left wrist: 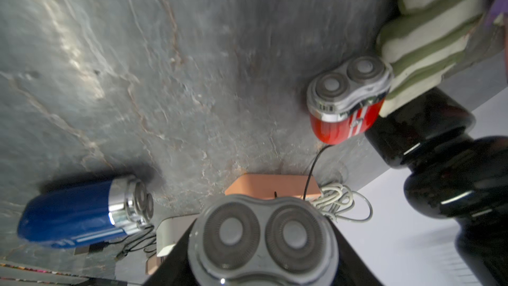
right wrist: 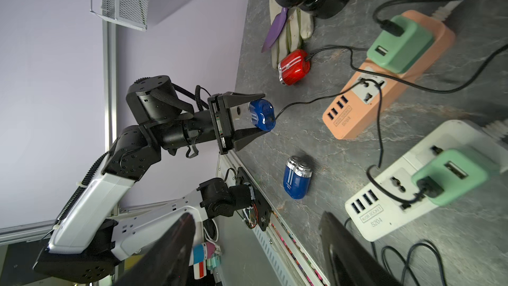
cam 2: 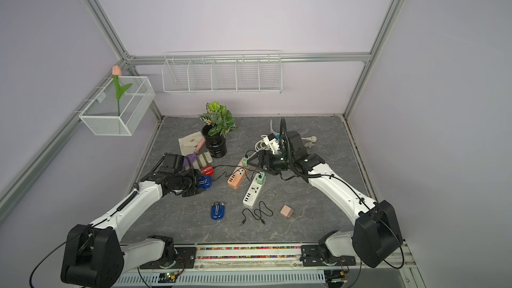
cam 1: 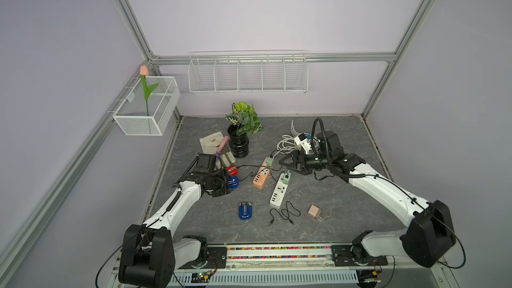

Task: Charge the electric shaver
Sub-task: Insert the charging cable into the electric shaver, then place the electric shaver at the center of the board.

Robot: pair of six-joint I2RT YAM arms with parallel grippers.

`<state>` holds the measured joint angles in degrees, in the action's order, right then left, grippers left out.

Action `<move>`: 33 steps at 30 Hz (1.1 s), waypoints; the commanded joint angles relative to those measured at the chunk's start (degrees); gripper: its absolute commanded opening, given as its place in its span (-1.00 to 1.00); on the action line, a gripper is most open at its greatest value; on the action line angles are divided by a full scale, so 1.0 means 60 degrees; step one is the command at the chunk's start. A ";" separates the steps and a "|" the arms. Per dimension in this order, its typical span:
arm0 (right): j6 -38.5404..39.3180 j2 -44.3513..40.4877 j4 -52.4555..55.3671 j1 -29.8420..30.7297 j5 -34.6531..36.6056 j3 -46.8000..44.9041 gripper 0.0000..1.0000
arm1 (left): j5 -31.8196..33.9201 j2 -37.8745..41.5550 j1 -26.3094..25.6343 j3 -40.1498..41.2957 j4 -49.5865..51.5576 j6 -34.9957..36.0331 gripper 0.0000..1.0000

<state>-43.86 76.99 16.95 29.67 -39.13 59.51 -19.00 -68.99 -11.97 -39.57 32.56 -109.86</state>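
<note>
In the left end effector [cam 1: 229, 182], the shaver [cam 1: 233, 183] sits half-hidden.

We see a robotics lab test cell: aluminium frame posts [cam 1: 131, 20] hold plain lilac wall panels [cam 1: 263, 9], and two white robot arms [cam 1: 388, 192] are mounted on a base rail [cam 1: 277, 259] (a bare circuit board [cam 1: 200, 276] beside it), over a grey stone-look tabletop [cam 1: 346, 217].

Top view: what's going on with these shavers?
The left claw grips a blue shaver with a black cable in its base. The cable seems to run to the green adapter on the white power strip. The right claw hangs open and empty near that adapter. A red shaver, also cabled, lies on the table.
</note>
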 commanded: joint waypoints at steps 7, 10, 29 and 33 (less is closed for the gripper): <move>0.0966 -0.0439 0.1366 -0.0481 0.0553 -0.0335 0.49 | 0.1162 -0.0138 0.0498 0.0690 -0.0257 -0.0066 -1.00; 0.1069 -0.0439 0.1621 -0.0634 0.0773 -0.0518 0.49 | 0.1465 -0.0384 0.0708 0.0846 -0.0323 0.0080 -1.00; -0.0572 -0.0674 0.4547 -0.1388 0.2729 -0.1233 0.26 | 0.1754 -0.1260 0.0833 0.0159 0.0525 0.1125 0.57; -0.0398 -0.0950 0.4677 -0.1047 0.3125 -0.1450 0.14 | 0.1675 -0.1137 0.0830 -0.0137 0.0720 0.1638 0.61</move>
<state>-45.91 73.08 41.98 21.98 -23.11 51.94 -9.06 -76.16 -7.38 -38.15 34.06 -102.19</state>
